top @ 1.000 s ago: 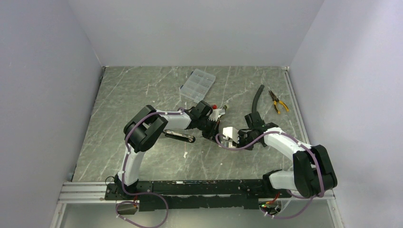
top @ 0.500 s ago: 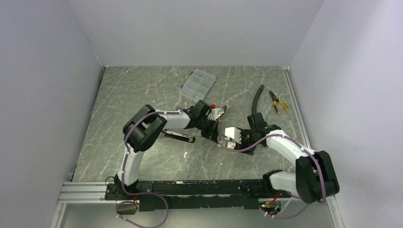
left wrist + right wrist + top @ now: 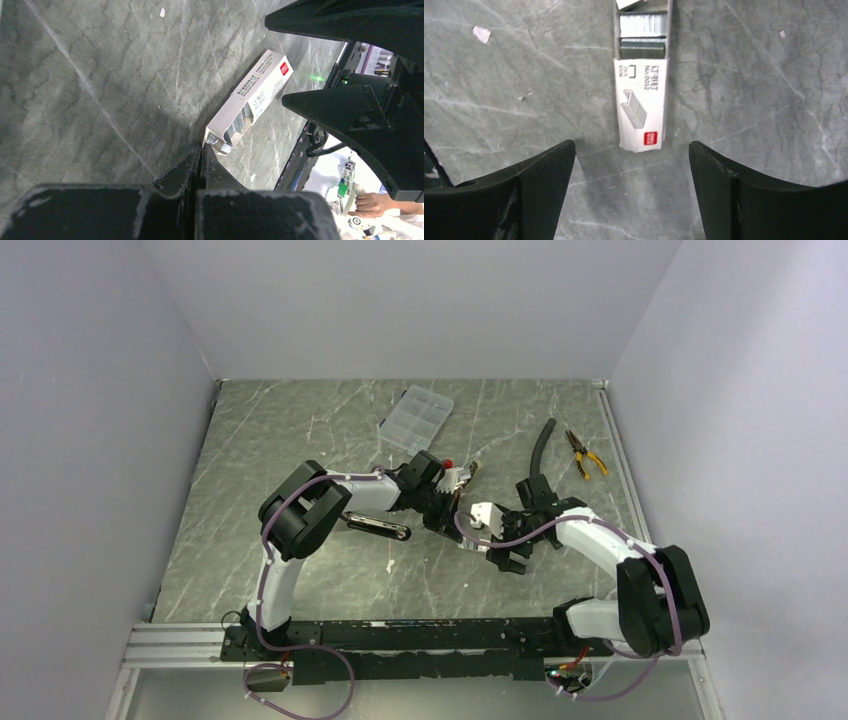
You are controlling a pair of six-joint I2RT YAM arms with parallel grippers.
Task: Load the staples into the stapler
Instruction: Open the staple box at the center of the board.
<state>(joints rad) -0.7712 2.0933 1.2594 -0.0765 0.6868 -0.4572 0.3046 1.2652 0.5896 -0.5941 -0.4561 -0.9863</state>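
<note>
The staples (image 3: 643, 26) lie as silvery strips in the tray pulled partly out of a small white box (image 3: 642, 107) with a red mark, flat on the table. My right gripper (image 3: 631, 146) is open, a finger on either side of the box's near end, touching nothing. In the left wrist view the same box (image 3: 257, 87) lies just past my left gripper (image 3: 201, 148), which is shut with its tips pinching the tray's end. The stapler (image 3: 377, 527), long and black with a shiny rail, lies left of my left gripper (image 3: 445, 515). My right gripper (image 3: 492, 545) faces the box.
A clear compartment case (image 3: 415, 418) sits at the back. A black hose (image 3: 543, 445) and yellow-handled pliers (image 3: 585, 455) lie at the back right. Small white scraps (image 3: 388, 565) lie near the front. Grey walls close in three sides.
My right gripper has opened wide and let go of the box, its wrist shifting slightly. The left arm and the stapler have stayed put.
</note>
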